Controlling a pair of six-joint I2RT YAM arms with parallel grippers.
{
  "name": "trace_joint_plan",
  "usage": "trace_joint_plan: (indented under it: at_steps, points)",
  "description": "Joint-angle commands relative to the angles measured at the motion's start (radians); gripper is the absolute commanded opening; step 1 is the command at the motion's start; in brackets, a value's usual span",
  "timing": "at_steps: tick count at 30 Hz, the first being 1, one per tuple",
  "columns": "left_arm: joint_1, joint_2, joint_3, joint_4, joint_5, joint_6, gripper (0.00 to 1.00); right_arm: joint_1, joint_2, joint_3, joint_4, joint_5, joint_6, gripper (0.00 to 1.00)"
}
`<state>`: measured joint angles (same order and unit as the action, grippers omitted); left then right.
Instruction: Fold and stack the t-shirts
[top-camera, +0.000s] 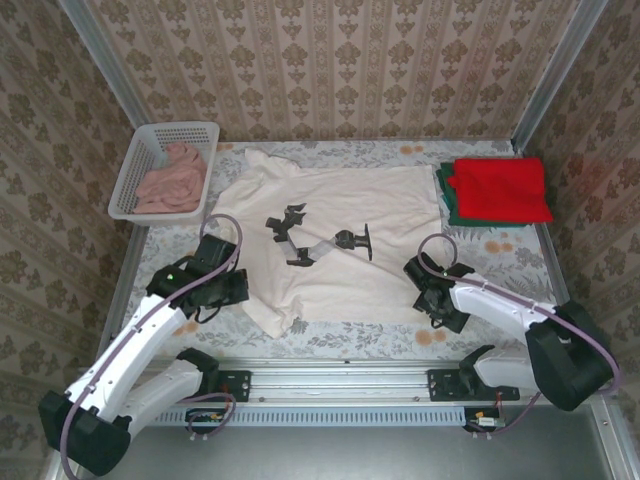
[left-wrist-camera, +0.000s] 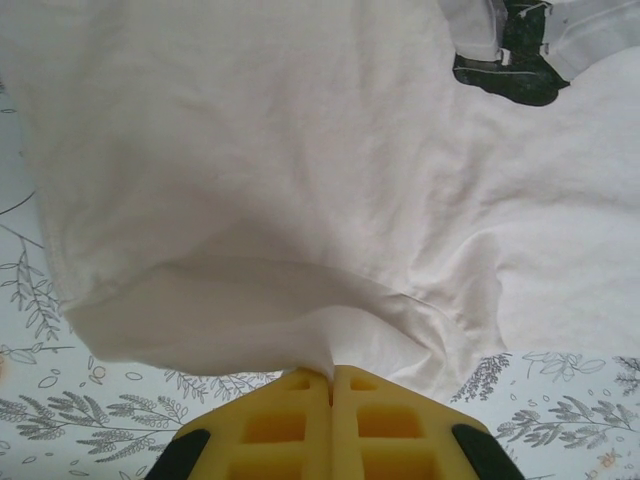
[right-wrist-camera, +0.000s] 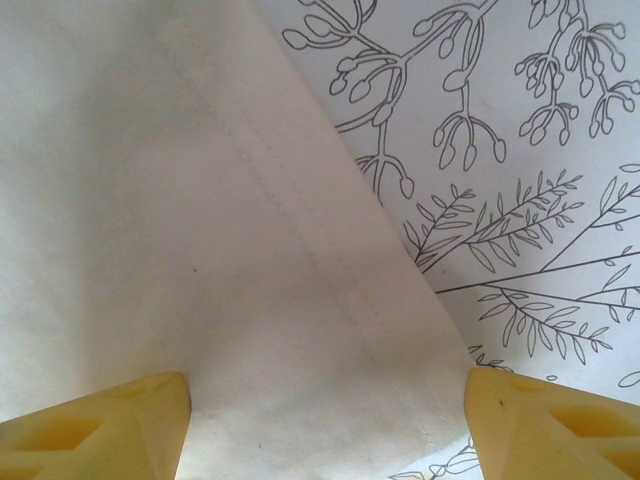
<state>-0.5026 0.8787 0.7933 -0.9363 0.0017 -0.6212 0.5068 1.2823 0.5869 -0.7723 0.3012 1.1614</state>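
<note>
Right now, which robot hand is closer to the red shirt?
Right. The right gripper sits at the near right corner of the cream shirt, on the same side as the red shirt. The left gripper pinches the cream shirt's left edge, far across.

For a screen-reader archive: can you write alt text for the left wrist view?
The left gripper, shut, pinches a fold at the cream t-shirt's edge. The shirt lies spread over a floral table cover, with a dark print at its upper right.

cream t-shirt (top-camera: 385, 200): soft matt cloth, hem seen stitched
red t-shirt (top-camera: 500, 188): matt cloth
basket (top-camera: 127, 176): white plastic lattice
table cover (right-wrist-camera: 540, 130): smooth, printed
</note>
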Motion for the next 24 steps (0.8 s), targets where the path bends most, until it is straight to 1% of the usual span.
trace_joint_plan:
  at_steps: [1, 3, 4, 5, 6, 9, 11, 14, 16, 17, 19, 21, 23, 24]
  points:
    - [0.016, 0.006, 0.004, 0.023, 0.029, 0.044, 0.0, 0.044, 0.06, 0.065, -0.061, 0.066, 0.061, 0.79]
    - [0.023, 0.009, 0.006, 0.027, 0.036, 0.054, 0.0, 0.073, 0.047, 0.056, -0.002, 0.027, 0.072, 0.79]
    - [0.027, 0.011, 0.009, 0.028, 0.042, 0.062, 0.0, 0.088, 0.027, 0.033, 0.073, -0.01, 0.078, 0.78]
    - [0.033, 0.016, 0.011, 0.029, 0.046, 0.066, 0.0, 0.102, 0.014, 0.015, 0.127, -0.028, 0.096, 0.78]
    - [0.037, 0.017, 0.011, 0.029, 0.049, 0.071, 0.0, 0.114, 0.011, 0.01, 0.137, -0.025, 0.114, 0.78]
    - [0.041, 0.026, 0.009, 0.036, 0.065, 0.087, 0.0, 0.145, 0.003, 0.028, 0.058, 0.024, 0.156, 0.79]
    - [0.074, 0.036, 0.006, 0.048, 0.088, 0.096, 0.0, 0.154, -0.043, 0.025, -0.002, 0.048, 0.189, 0.79]
    - [0.079, 0.05, 0.007, 0.066, 0.115, 0.106, 0.0, 0.167, -0.143, -0.017, -0.098, 0.107, 0.291, 0.78]
    - [0.083, 0.063, 0.008, 0.075, 0.128, 0.116, 0.0, 0.198, -0.231, -0.086, -0.083, 0.148, 0.382, 0.77]
    - [0.087, 0.071, 0.008, 0.079, 0.137, 0.121, 0.0, 0.219, -0.27, -0.129, -0.06, 0.175, 0.435, 0.74]
    - [0.093, 0.09, 0.008, 0.086, 0.161, 0.132, 0.0, 0.241, -0.31, -0.167, -0.037, 0.212, 0.496, 0.73]
    - [0.093, 0.106, 0.007, 0.095, 0.188, 0.142, 0.0, 0.26, -0.309, -0.166, -0.057, 0.236, 0.551, 0.74]
    - [0.095, 0.121, 0.007, 0.104, 0.212, 0.15, 0.0, 0.264, -0.288, -0.183, -0.012, 0.237, 0.578, 0.78]
    - [0.095, 0.125, 0.006, 0.109, 0.217, 0.152, 0.0, 0.271, -0.274, -0.205, 0.033, 0.235, 0.594, 0.77]
